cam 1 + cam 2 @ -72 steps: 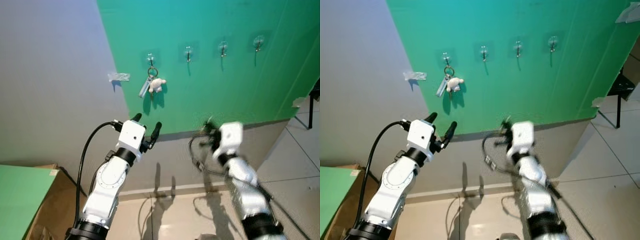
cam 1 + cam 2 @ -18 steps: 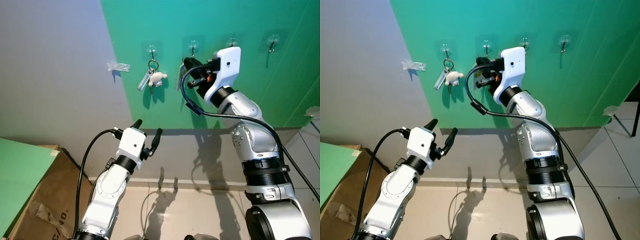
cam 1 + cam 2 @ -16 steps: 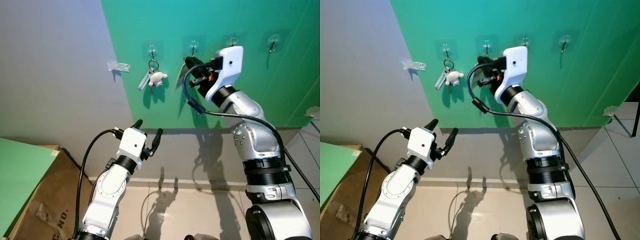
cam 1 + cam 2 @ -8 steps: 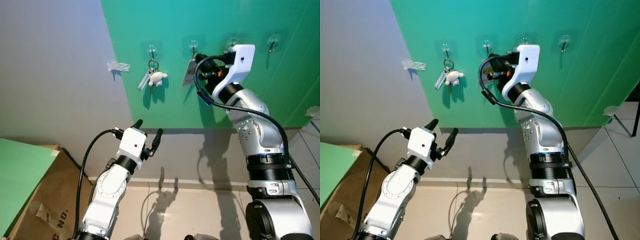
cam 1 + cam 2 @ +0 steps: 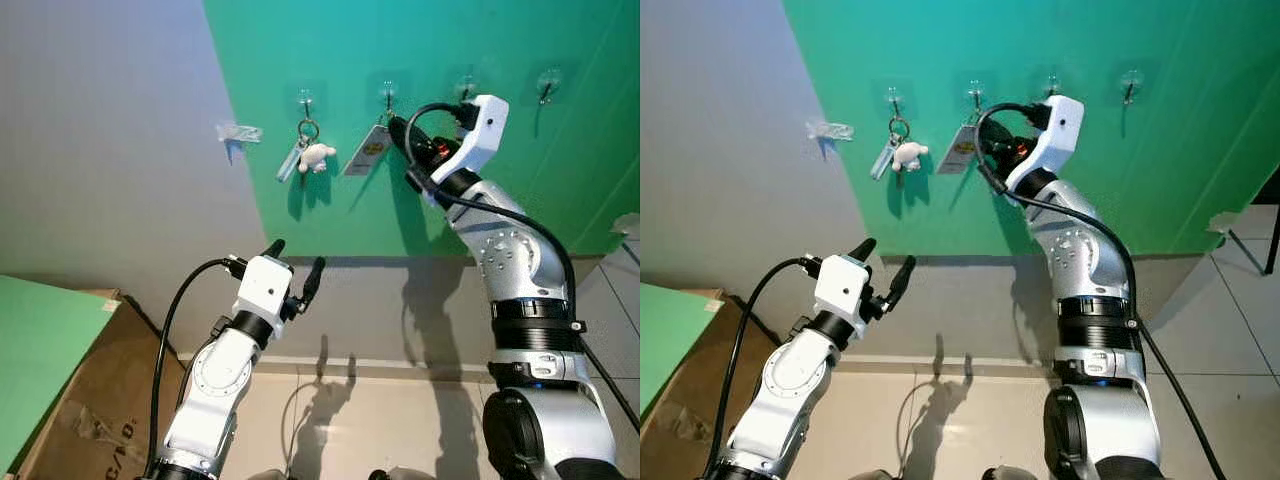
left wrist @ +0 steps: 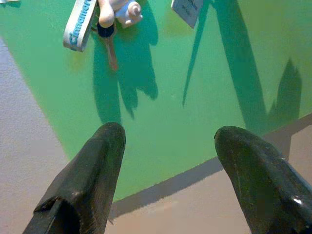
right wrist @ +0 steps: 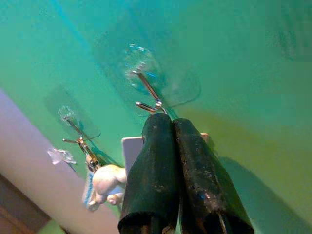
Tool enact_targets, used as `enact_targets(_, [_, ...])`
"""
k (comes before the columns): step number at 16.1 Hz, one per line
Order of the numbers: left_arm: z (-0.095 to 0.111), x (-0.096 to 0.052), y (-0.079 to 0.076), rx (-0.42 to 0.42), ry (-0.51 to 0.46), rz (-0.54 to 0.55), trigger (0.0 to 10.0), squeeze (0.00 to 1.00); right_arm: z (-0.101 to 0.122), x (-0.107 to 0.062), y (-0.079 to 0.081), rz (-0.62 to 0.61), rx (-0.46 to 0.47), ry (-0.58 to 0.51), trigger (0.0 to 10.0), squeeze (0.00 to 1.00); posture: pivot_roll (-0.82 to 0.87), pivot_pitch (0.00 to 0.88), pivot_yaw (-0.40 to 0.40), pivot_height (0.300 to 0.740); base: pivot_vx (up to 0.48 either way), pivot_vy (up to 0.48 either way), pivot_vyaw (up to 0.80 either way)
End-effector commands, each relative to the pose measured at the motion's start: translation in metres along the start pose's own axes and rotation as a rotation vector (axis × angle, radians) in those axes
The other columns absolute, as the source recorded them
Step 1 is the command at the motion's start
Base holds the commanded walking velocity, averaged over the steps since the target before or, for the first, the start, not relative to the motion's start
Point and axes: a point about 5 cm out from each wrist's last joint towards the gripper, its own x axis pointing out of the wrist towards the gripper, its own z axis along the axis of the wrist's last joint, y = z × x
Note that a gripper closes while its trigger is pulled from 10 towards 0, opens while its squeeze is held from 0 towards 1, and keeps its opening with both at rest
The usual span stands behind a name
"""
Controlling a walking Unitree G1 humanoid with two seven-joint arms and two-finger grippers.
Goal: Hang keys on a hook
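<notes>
A green wall panel (image 5: 480, 60) is meeting a grey wall (image 5: 100, 150) along a slanting edge, with four clear suction hooks in a row near the panel's top edge. The right gripper (image 7: 171, 124) is reaching up to the second hook (image 7: 146, 92) from the panel's grey-side edge, its two black fingers (image 7: 156, 165) pressing together just under the hook's metal prong. Whether they are pinching anything between them cannot be told. A white key tag (image 5: 367, 151) is dangling tilted just below that hook, beside the fingertips. On the first hook (image 5: 304, 103), nearer the grey wall, a key set with a small white plush figure (image 5: 316, 156) and a light-blue strap (image 6: 78, 24) is hanging. The left gripper (image 5: 292, 264) is hovering low, well apart from the hooks, with its fingers (image 6: 92, 180) spreading wide
</notes>
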Motion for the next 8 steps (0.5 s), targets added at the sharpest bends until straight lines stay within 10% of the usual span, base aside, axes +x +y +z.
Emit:
enact_targets(1, [0.001,-0.001,0.001,0.009,0.006,-0.001,10.0,0.0,-0.004,0.002,-0.003,-0.014,0.071,0.031,10.0,0.0,-0.16,0.044,0.062,0.736,0.0,0.0,0.0])
enact_targets(8, [0.0,-0.001,0.001,0.011,0.012,-0.004,10.0,0.0,-0.026,0.0,-0.018,-0.102,0.35,0.109,10.0,0.0,-0.16,0.04,0.063,0.736,0.0,0.0,0.0])
